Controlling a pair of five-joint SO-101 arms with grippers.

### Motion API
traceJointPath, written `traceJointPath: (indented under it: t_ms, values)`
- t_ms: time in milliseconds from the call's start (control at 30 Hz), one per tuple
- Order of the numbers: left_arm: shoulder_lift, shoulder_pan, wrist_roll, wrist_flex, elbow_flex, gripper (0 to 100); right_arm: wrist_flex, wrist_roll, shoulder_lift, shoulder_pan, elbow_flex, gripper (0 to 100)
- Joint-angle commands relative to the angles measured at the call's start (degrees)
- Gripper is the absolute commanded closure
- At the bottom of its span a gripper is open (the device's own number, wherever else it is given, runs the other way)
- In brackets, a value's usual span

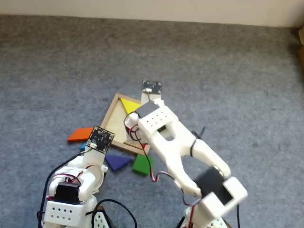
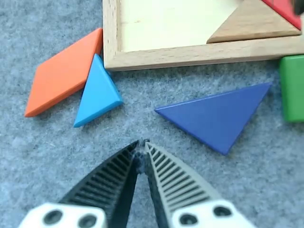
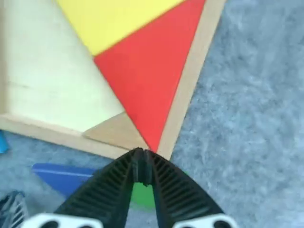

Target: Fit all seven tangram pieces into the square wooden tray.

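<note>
Closest to the lens, the left gripper [image 2: 142, 142] has its ribbed fingers pressed together with nothing between them. Its tips hang over the grey, carpet-like counter [image 1: 228, 71], just short of the dark blue triangle [image 2: 218, 116]. Past it, a light blue triangle [image 2: 97, 92] lies against the edge of the orange parallelogram [image 2: 64, 73], with one corner close to the tray's outer rim. A green piece [image 2: 293, 88] lies just beside the dark blue triangle's far corner, also outside the rim.

The right gripper [image 3: 143, 156] is likewise closed and empty. Its tips are poised over a corner of the square wooden tray [image 3: 190, 85], where the narrow point of the red triangle [image 3: 152, 80] ends. Inside the tray the red triangle lies along the rim, with the yellow triangle [image 3: 109, 19] edge to edge against it and a tan triangle [image 3: 116, 130] tucked into the corner beside it. The remaining tray floor is bare pale wood.

From above, the tray sits turned like a diamond left of centre. The orange, dark blue and green pieces lie outside its lower edges, in the lower left of the frame. The left arm rises from the lower left corner and the right arm reaches in from the lower right.
</note>
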Motion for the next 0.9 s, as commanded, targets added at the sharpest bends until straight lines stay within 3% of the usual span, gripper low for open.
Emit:
traceJointPath:
  t_ms: [0, 267, 500, 867]
  values:
    - [-3.3, -0.5, 0.4, 0.4, 1.1, 99, 0.7, 0.8, -8.7, 0.7, 2.9, 99.4]
    - [-3.3, -0.5, 0.4, 0.4, 1.1, 99, -7.1, 0.8, -14.9, 0.5, 16.7, 97.1]
    - [-3.3, -0.5, 0.4, 0.4, 1.1, 99, -7.3, -5.1, -14.8, -4.3, 20.2, 71.1]
    - [-3.3, -0.5, 0.4, 0.4, 1.1, 99, -19.6, -8.7, -14.7, -10.2, 23.2, 70.7]
